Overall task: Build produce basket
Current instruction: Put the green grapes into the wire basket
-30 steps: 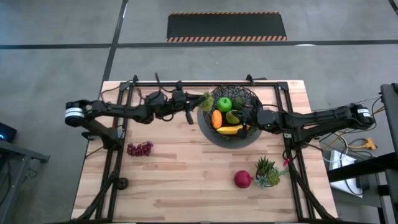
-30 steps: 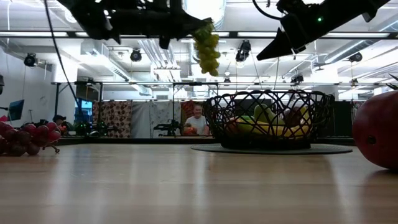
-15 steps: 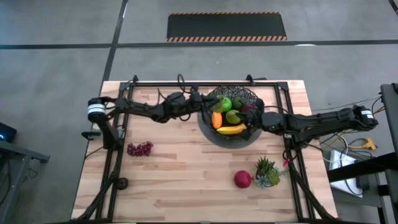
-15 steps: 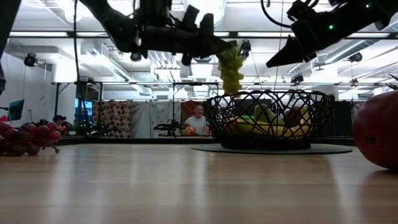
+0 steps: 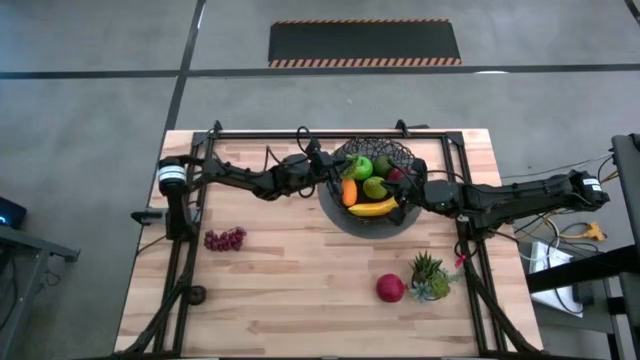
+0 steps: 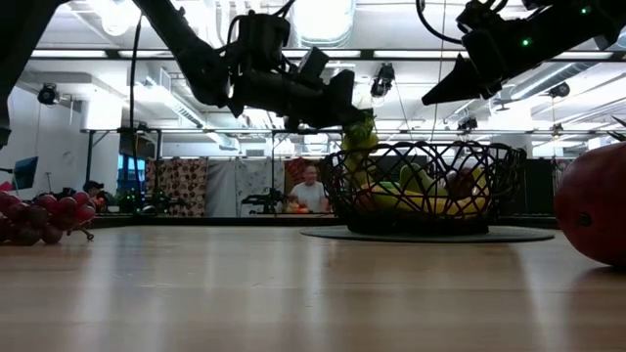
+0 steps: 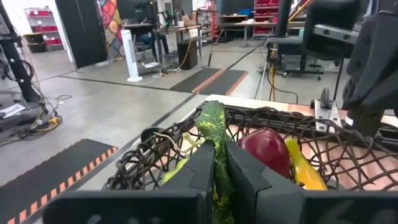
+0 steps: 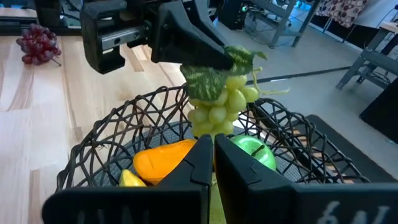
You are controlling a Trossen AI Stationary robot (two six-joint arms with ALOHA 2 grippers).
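Left gripper: the left gripper (image 6: 344,106) reaches in from the left to the left rim of the basket, fingers pinched on the leafy top of the green grapes (image 8: 221,102); in the left wrist view the two fingers (image 7: 202,168) press on the green leaf between them.
Green grapes: the bunch hangs from the gripper just over the basket's left rim, above the fruit inside; in the low view its lower end (image 6: 359,137) overlaps the top of the rim.
Right gripper: the right gripper (image 5: 415,190) is over the right side of the basket, its fingers (image 8: 199,162) pressed together with nothing between them.
Basket: the black wire basket (image 5: 398,222) stands on its dark grey disc at the far centre-right of the wooden table (image 5: 300,290).
Inside the basket: a green apple (image 5: 361,167) at the far side, an orange piece (image 5: 348,192) at the left, a yellow banana (image 5: 369,208) along the near side, a green pear (image 5: 375,187) in the middle and a dark red fruit (image 7: 266,149) at the right.
Purple grapes: a bunch of purple grapes (image 5: 226,239) lies on the table at the left, well apart from the basket.
Red apple: a red apple (image 5: 390,288) sits on the near right of the table, just beside a small potted plant (image 5: 431,274).
Background: in the low view a person (image 6: 310,186) shows far off in the room behind the table.
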